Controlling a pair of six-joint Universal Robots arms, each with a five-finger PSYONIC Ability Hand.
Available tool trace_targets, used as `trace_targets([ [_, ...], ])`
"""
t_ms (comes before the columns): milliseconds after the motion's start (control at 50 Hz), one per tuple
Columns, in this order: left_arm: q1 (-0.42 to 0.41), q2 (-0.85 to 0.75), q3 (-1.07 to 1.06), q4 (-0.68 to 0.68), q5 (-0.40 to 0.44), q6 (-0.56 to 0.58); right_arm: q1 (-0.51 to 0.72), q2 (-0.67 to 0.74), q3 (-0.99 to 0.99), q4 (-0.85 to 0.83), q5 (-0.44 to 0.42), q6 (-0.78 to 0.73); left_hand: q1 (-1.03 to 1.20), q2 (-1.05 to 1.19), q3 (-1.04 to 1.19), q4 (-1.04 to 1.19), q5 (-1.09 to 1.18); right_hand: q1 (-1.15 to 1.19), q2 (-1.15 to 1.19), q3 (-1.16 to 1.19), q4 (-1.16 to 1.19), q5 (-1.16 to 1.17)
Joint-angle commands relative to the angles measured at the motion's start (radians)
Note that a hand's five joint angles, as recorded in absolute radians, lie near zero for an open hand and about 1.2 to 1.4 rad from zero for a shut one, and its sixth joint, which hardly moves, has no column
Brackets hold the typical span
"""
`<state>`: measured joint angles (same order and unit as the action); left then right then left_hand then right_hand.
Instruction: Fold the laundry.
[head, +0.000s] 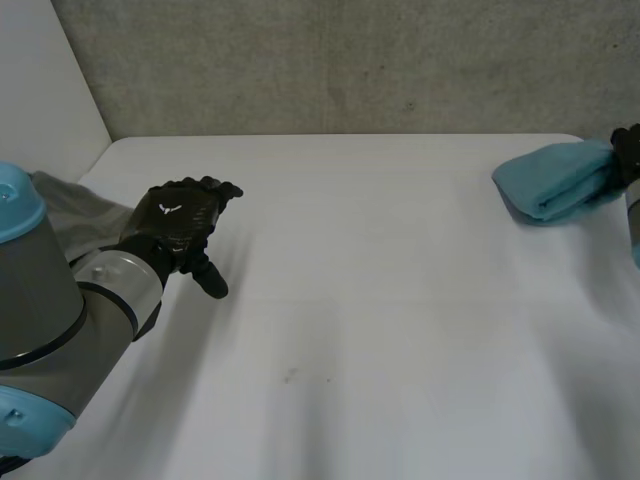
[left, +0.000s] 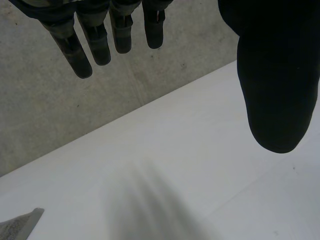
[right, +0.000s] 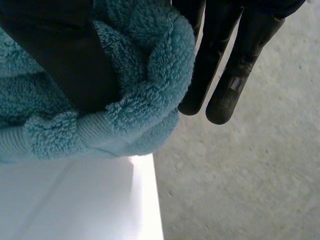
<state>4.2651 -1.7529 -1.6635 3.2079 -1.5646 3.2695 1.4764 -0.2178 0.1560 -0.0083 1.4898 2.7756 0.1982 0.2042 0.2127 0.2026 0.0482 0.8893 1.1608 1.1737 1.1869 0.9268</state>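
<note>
white desk (head: 380, 300), concrete wall (head: 350, 60) behind. left robot hand (head: 180, 222) hovers over its left side, fingers straight. right robot hand (head: 627, 152) pinches the blue towel (head: 555, 180) at the far right edge. grey cloth (head: 70, 205) lies by the left arm (head: 60, 300).

The towel (head: 555, 180) lies at the far right of the table (head: 380, 300), caught between the thumb and fingers of the right hand (head: 627, 150). The left hand (head: 180, 215) hovers over the table's left side, with another cloth (head: 75, 210) just left of it at the table's edge.
</note>
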Motion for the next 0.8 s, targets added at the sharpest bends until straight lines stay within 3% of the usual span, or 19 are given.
trace_targets([
  [20, -0.002, -0.01, -0.001, 0.01, 0.0, 0.001, -0.028, 0.038, 0.004, 0.002, -0.008, -0.07, 0.001, -0.005, -0.014, -0.004, -0.024, 0.507, 0.235, 0.223, 0.209, 0.295],
  [120, -0.001, -0.01, -0.002, 0.009, 0.0, 0.001, -0.038, 0.051, 0.017, 0.002, 0.003, -0.116, 0.001, -0.005, -0.014, -0.004, -0.024, 0.507, 0.235, 0.223, 0.209, 0.295],
  [140, -0.001, -0.01, -0.001, 0.009, -0.002, 0.001, -0.042, 0.051, 0.022, 0.004, 0.004, -0.125, 0.001, -0.005, -0.014, -0.004, -0.024, -0.082, -0.354, -0.366, -0.38, -0.294],
  [160, 0.001, -0.01, -0.001, 0.009, 0.0, 0.001, -0.042, 0.051, 0.025, 0.004, 0.004, -0.129, 0.001, -0.005, -0.014, -0.004, -0.024, -0.521, -0.793, -0.805, -0.819, -0.733],
  [180, 0.001, -0.01, -0.001, 0.01, -0.002, 0.001, -0.044, 0.051, 0.027, 0.004, 0.006, -0.133, 0.001, -0.005, -0.014, -0.004, -0.024, -0.715, -0.986, -0.999, -1.012, -0.927],
  [400, -0.002, -0.008, 0.011, 0.009, -0.002, 0.002, -0.045, -0.028, 0.102, 0.007, 0.023, -0.214, 0.001, -0.005, -0.014, -0.004, -0.024, -0.715, -0.986, -0.999, -1.012, -0.927],
  [600, 0.004, 0.013, 0.008, 0.007, 0.0, 0.002, -0.172, -0.162, 0.148, 0.001, 0.168, -0.527, 0.001, -0.005, -0.014, -0.004, -0.024, -0.715, -0.986, -0.999, -1.012, -0.927],
  [720, 0.028, 0.042, 0.008, 0.009, 0.002, 0.002, -0.176, -0.287, 0.146, -0.019, 0.178, -0.473, 0.001, -0.005, -0.014, -0.004, -0.024, -0.715, -0.986, -0.999, -1.012, -0.927],
  [800, 0.044, 0.056, 0.016, 0.01, 0.002, 0.002, -0.137, -0.417, 0.174, -0.009, 0.172, -0.316, 0.001, -0.005, -0.014, -0.004, -0.024, -0.715, -0.986, -0.999, -1.012, -0.927],
])
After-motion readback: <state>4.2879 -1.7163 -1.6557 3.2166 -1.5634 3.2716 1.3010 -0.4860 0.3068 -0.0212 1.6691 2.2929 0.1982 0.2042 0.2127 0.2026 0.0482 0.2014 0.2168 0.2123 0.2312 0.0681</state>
